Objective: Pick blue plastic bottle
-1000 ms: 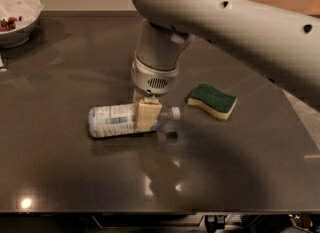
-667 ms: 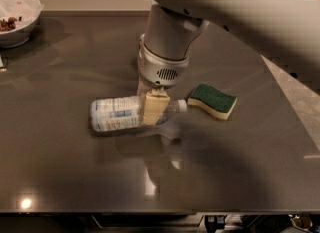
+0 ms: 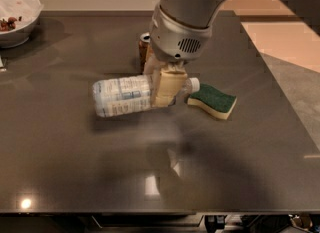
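Claw [image 3: 165,88] clamped on bottle [image 3: 121,96] near neck, just left of sponge [image 3: 212,101], clear of tabletop [image 3: 70,172]. Risk: off-centre grip, long body sags left, may pivot and slip out; swing could clip can [image 3: 144,47] behind.

Cream-padded gripper [image 3: 165,84] clamps clear blue-labelled plastic bottle [image 3: 122,95], hiding its shoulder. Brown metal can [image 3: 143,47] behind bottle mostly hidden. White bowl [image 3: 27,24] far left of bottle, edge-cropped.

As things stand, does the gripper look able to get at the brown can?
Probably not. The gripper, above the middle of the table, has its jaws shut on the blue plastic bottle, so they are not free. The brown can stands just behind it, partly hidden.
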Available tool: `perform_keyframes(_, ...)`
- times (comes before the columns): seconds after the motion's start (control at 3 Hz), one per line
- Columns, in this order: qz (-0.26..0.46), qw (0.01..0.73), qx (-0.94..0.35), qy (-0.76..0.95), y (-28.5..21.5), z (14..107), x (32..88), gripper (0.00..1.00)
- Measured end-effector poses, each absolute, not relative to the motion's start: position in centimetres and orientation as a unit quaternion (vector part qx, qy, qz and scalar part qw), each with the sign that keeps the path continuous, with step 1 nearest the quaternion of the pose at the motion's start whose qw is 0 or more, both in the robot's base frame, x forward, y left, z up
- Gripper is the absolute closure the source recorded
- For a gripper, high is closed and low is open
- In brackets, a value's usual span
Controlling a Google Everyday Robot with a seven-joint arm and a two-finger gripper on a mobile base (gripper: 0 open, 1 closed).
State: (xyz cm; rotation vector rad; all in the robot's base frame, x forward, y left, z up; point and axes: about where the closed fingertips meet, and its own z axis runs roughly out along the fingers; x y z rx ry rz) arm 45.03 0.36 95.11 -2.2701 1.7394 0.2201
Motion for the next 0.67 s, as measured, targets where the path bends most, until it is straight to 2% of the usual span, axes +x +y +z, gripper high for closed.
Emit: perform_keyframes(0.67, 0.069, 0.176, -0.798, 0.572, 0.3, 99.32, 45.65, 1.0)
